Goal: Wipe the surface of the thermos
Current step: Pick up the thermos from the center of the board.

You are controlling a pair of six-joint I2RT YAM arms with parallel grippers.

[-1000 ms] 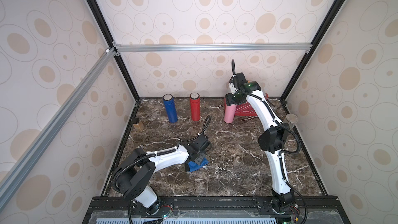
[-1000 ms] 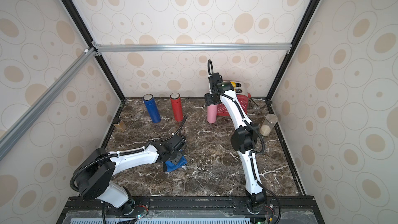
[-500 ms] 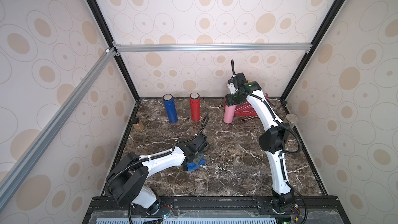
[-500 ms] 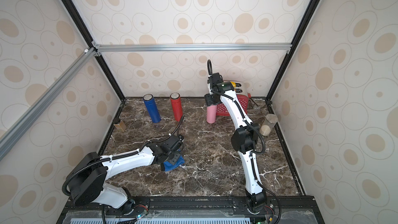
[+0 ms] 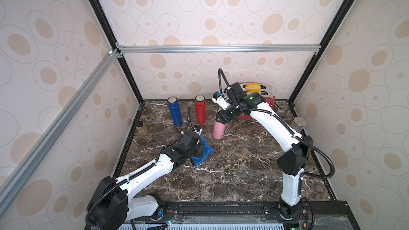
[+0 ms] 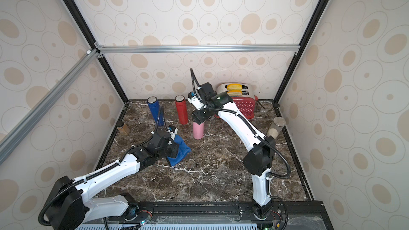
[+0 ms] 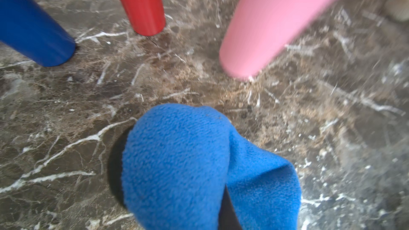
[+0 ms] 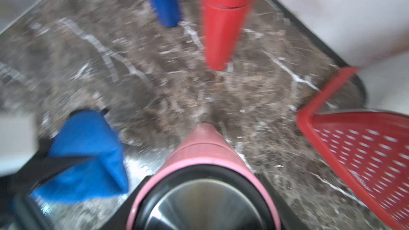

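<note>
The pink thermos (image 5: pixel 218 129) (image 6: pixel 198 130) is held just above the marble table near the back middle, leaning slightly. My right gripper (image 5: pixel 223 117) comes down from above and is shut round its top; in the right wrist view the steel lid (image 8: pixel 199 200) fills the space between the fingers. A blue cloth (image 5: pixel 203 153) (image 7: pixel 188 162) is bunched in my left gripper (image 5: pixel 198 149), which is shut on it. The cloth hangs a short way in front and to the left of the thermos (image 7: pixel 276 23), apart from it.
A blue thermos (image 5: pixel 174 111) and a red thermos (image 5: pixel 200 109) stand at the back left. A red toaster (image 6: pixel 243 105) with yellow slices sits behind the right arm. A cork-lidded jar (image 5: pixel 298 125) stands by the right wall, a small brown bottle (image 5: pixel 141 128) by the left wall.
My left gripper has carried the blue cloth up off the table and back toward the pink thermos. The right gripper keeps its hold and has carried the thermos forward and to the left.
</note>
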